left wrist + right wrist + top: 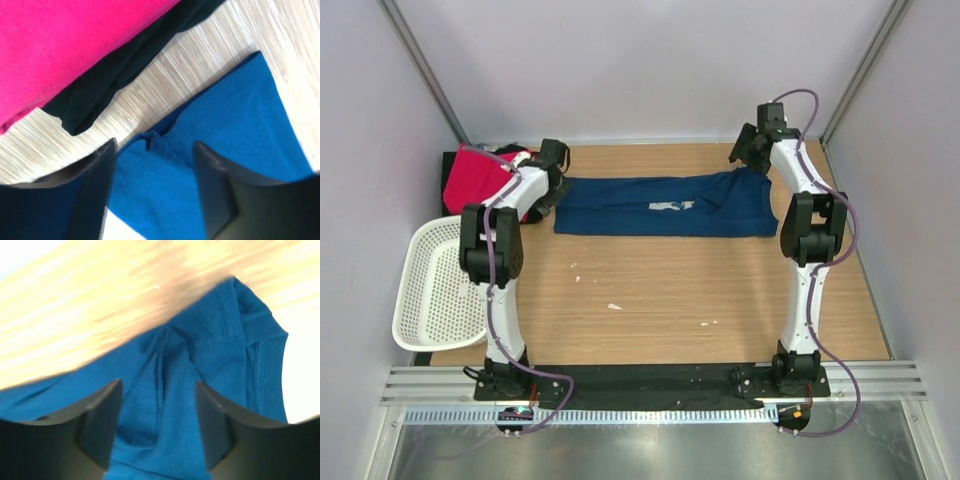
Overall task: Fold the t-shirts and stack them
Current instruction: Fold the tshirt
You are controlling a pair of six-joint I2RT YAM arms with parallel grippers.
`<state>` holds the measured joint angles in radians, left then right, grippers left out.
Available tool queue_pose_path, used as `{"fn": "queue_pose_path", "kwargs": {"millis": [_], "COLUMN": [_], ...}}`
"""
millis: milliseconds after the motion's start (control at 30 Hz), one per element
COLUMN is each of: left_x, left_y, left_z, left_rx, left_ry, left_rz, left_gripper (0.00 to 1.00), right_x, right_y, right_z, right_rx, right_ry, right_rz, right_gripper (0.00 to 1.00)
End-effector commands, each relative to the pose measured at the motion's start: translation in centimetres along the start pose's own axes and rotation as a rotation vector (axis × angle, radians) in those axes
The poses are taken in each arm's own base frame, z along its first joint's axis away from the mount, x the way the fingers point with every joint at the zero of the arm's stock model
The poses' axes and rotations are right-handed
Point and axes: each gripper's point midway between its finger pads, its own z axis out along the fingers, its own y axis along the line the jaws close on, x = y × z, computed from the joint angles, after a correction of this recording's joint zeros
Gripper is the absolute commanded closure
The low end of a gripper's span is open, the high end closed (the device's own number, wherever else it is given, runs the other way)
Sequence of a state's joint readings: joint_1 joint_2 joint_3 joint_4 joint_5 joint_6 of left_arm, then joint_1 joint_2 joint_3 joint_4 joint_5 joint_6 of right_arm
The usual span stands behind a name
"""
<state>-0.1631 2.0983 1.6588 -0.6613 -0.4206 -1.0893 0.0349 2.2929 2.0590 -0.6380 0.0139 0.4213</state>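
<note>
T-shirt in navy (660,205) lies folded into a long band across the far part of the wooden table (650,300). The left gripper (155,145) hangs over its left end and the right gripper (157,385) over its collar end, both with fingers parted and holding nothing. The pink-red t-shirt (475,175) rests on the black t-shirt (100,85) at far left, near the white basket (430,290).

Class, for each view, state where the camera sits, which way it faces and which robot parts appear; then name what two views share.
Top external: above and behind the bases, looking down on the table; left arm and right arm show whole.
Left wrist: facing down at blue t-shirt, pink t-shirt and black t-shirt; left gripper open.
Right wrist: facing down at the blue t-shirt's collar end; right gripper open.
Wrist views share: blue t-shirt.
</note>
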Motion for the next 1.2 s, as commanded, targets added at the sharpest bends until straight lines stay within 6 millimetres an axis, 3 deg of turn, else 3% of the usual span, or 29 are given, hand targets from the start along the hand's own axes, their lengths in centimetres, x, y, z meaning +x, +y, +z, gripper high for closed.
{"fn": "queue_pose_path", "kwargs": {"millis": [0, 67, 133, 167, 200, 267, 300, 400, 533, 667, 733, 967, 1167], "left_x": [-2.4, -2.4, -1.4, -1.3, -0.8, 1.1, 1.7, 4.4, 7.6, 9.4, 9.9, 10.4, 10.8], "left_y": [-1.3, -1.6, -2.0, -1.9, -2.0, -2.0, -2.3, -2.7, -3.6, -3.6, -3.4, -3.3, -3.2], "left_z": [-3.4, -5.4, -7.3, -8.6, -9.4, -10.7, -11.7, -13.1, -13.3, -12.2, -11.6, -11.1, -10.7], "left_rx": [0.062, 0.096, 0.128, 0.149, 0.166, 0.191, 0.223, 0.283, 0.365, 0.368, 0.358, 0.354, 0.343], "left_ry": [-0.031, -0.025, -0.013, -0.015, -0.006, 0.005, 0.020, 0.031, 0.087, 0.146, 0.163, 0.175, 0.187], "left_rz": [-0.027, -0.007, 0.041, 0.055, 0.077, 0.165, 0.190, 0.325, 0.407, 0.428, 0.431, 0.447, 0.445], "left_gripper": [0.28, 0.24, 0.19, 0.18, 0.16, 0.11, 0.11, 0.10, 0.10, 0.11, 0.11, 0.11, 0.11], "right_x": [-4.0, -4.1, -1.6, -1.2, 1.2, 3.2, 4.9, 7.6, 9.5, 10.5, 9.9, 8.9, 9.3], "right_y": [2.7, 3.2, 3.0, 3.8, 3.0, 2.8, 2.7, 2.0, 1.1, 1.4, 1.3, 2.2, 2.8], "right_z": [-5.0, -7.1, -7.2, -8.6, -7.6, -7.2, -7.0, -6.0, -4.9, -4.0, -3.6, -1.5, -0.1], "right_rx": [-0.104, -0.124, -0.139, -0.161, -0.143, -0.131, -0.137, -0.101, -0.052, -0.031, -0.002, 0.008, 0.051], "right_ry": [-0.081, -0.079, -0.024, -0.038, -0.004, 0.010, 0.029, 0.063, 0.104, 0.123, 0.104, 0.102, 0.126], "right_rz": [-0.023, -0.009, 0.032, 0.037, 0.072, 0.101, 0.129, 0.144, 0.053, -0.035, -0.046, -0.056, -0.101], "right_gripper": [0.32, 0.28, 0.27, 0.27, 0.26, 0.28, 0.30, 0.49, 0.67, 0.72, 0.76, 0.82, 0.83]}}
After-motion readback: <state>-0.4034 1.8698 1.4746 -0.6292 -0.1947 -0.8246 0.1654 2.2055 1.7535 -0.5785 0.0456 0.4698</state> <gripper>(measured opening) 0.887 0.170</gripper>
